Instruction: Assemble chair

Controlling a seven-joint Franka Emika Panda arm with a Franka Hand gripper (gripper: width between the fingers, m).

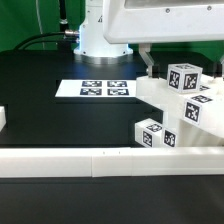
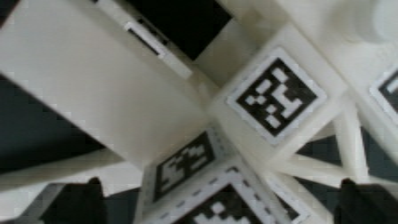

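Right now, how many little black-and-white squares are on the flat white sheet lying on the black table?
4. The squares sit bunched together in the middle of the marker board, and its two ends are bare. None seem hidden, but they look tiny and blurry.

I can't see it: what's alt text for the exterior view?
White chair parts bearing black-and-white square tags cluster at the exterior view's right on a black table, beyond a long white rail. A flat marker board lies mid-table; the robot's white base stands behind it.
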